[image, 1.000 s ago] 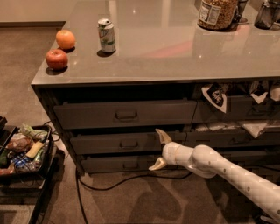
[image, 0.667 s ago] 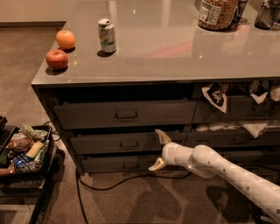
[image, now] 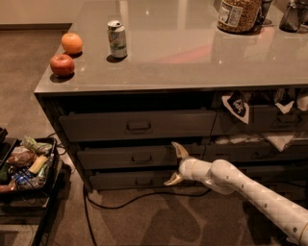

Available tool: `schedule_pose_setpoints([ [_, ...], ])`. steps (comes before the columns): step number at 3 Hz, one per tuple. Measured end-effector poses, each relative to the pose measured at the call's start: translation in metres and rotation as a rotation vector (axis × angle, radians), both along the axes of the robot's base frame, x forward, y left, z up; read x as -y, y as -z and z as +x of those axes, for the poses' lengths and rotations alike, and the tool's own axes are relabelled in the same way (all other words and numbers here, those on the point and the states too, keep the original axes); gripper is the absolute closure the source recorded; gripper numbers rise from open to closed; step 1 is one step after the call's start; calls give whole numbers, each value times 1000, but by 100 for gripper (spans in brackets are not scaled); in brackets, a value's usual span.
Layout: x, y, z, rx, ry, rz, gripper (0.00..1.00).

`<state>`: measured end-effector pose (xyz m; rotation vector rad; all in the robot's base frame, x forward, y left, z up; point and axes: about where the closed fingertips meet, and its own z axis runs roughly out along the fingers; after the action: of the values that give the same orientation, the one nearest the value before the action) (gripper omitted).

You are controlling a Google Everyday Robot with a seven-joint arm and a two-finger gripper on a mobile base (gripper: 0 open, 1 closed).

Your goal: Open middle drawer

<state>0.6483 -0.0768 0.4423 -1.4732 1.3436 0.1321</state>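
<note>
Camera view, read from the left edge: at the lower left we see a dark tray (image: pixel 52 158) on the floor, packed with wrapped snacks. Above it, on the near left corner of the grey countertop (image: pixel 192 57), sit a red apple (image: pixel 62 65) and, just behind it, an orange (image: pixel 71 43). A little to their right stands an upright soda can (image: pixel 117 38).

Below the counter edge, the left stack has three wide dark drawers. The top drawer (image: pixel 96 127) has the tallest front and the biggest handle. The middle drawer (image: pixel 110 157) lies in the lower centre of the frame, a low front with a small loop handle (image: pixel 142 158) at its middle. We see none of its interior. Beneath it is the lowest drawer (image: pixel 115 181), and a black cable (image: pixel 139 198) trails across the floor in front.

To the right of that handle, the gripper (image: pixel 170 163) hangs before the right end of the middle drawer's front. Its two fingers are spread wide, one pointing up and the other down, with nothing between them. We cannot tell whether either tip touches the drawer. The white arm (image: pixel 260 197) runs off to the lower right corner.

Further right, a second stack of drawers (image: pixel 269 117) has packets hanging over its fronts. A jar (image: pixel 238 14) stands at the upper right of the counter.
</note>
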Motion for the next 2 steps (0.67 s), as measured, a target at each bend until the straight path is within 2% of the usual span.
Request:
schedule_pose_setpoints([
  [2, 11, 10, 28, -7, 15, -19, 0],
])
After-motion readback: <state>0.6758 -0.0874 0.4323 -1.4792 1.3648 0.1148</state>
